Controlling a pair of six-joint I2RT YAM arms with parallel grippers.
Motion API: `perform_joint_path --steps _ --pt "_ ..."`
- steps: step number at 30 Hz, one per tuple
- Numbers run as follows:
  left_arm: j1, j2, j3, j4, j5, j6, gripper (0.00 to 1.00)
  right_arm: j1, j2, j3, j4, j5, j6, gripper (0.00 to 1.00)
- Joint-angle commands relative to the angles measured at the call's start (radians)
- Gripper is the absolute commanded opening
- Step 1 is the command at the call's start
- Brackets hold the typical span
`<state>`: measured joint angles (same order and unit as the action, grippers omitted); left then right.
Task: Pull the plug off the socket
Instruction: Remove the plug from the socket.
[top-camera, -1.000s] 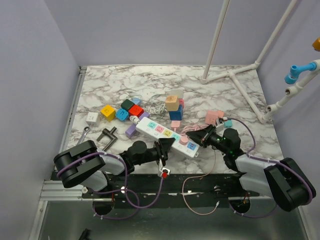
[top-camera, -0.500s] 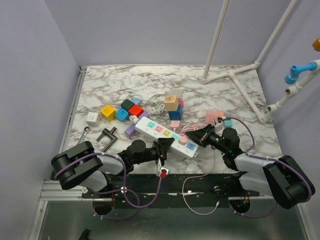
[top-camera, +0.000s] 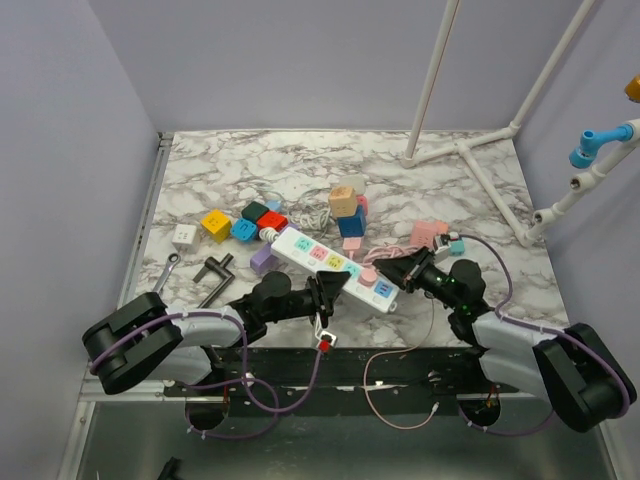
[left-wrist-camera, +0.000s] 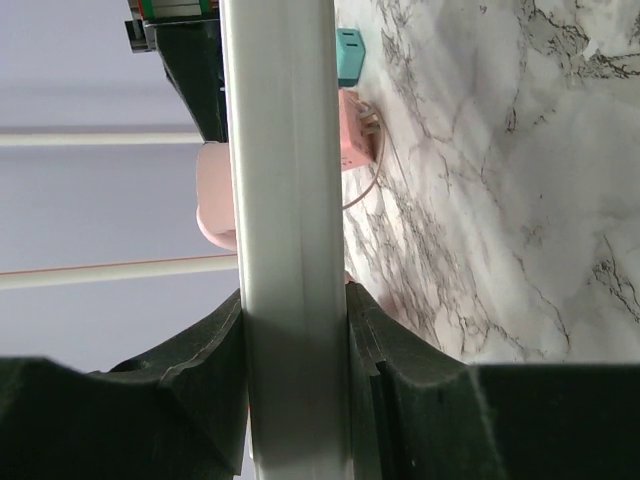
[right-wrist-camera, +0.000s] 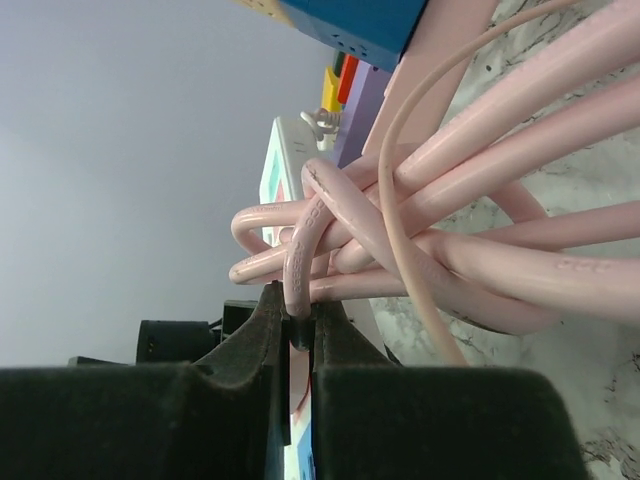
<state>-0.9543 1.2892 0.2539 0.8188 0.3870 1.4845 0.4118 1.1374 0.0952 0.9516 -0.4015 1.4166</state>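
Observation:
A white power strip (top-camera: 330, 264) lies slantwise at the table's near middle, with a pink plug (top-camera: 368, 279) seated near its right end. My left gripper (top-camera: 325, 291) is shut on the strip's near edge; in the left wrist view the strip (left-wrist-camera: 285, 200) fills the gap between the pads of the left gripper (left-wrist-camera: 295, 330), with the plug (left-wrist-camera: 215, 200) behind. My right gripper (top-camera: 391, 272) sits just right of the plug. In the right wrist view the right gripper (right-wrist-camera: 298, 330) is shut on a loop of the plug's pink cable (right-wrist-camera: 305, 250); the strip (right-wrist-camera: 272, 170) shows beyond.
Coloured blocks (top-camera: 245, 225) cluster behind the strip's left end, and a stack of blocks (top-camera: 346, 210) stands behind its middle. Pink and teal pieces (top-camera: 432, 236) lie to the right. A dark clamp (top-camera: 216, 271) and a wrench (top-camera: 168, 267) lie at the left. White pipes (top-camera: 470, 160) stand at the back right.
Both grippers have risen a little. The strip has stayed in about the same place, held by the left gripper. The right gripper has risen slightly and stays shut on the cable.

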Motion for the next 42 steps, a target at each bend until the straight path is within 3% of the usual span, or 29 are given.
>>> perform_joint_path --steps 1,5,7,10,14,18,28,35,42 --pt "-0.013 0.014 -0.028 -0.149 0.178 0.115 0.0 -0.025 -0.099 0.114 -0.034 0.118 -0.039 0.14" --pt "-0.011 0.019 -0.025 -0.169 0.18 0.144 0.0 -0.028 -0.157 0.106 -0.152 0.116 -0.067 0.22" --pt "-0.006 0.018 -0.03 -0.176 0.191 0.158 0.0 -0.027 -0.177 0.151 -0.256 0.107 -0.155 0.26" --pt "-0.002 0.021 -0.034 -0.149 0.19 0.154 0.0 -0.027 -0.18 0.244 -0.431 0.094 -0.258 0.58" --pt "0.013 0.061 -0.054 -0.023 0.196 0.174 0.0 -0.028 -0.197 0.246 -0.467 0.102 -0.276 0.77" --pt "0.018 0.082 -0.052 0.031 0.172 0.17 0.0 -0.028 -0.184 0.262 -0.53 0.05 -0.307 0.81" --pt "0.056 0.092 -0.056 0.123 0.144 0.151 0.0 -0.026 -0.19 0.36 -1.039 0.005 -0.596 0.85" --pt "0.06 0.087 -0.051 0.105 0.146 0.151 0.0 -0.01 -0.237 0.429 -1.182 -0.041 -0.715 0.85" --pt "0.06 0.081 -0.019 0.037 0.106 0.123 0.0 0.146 -0.132 0.562 -1.317 0.038 -0.774 0.85"
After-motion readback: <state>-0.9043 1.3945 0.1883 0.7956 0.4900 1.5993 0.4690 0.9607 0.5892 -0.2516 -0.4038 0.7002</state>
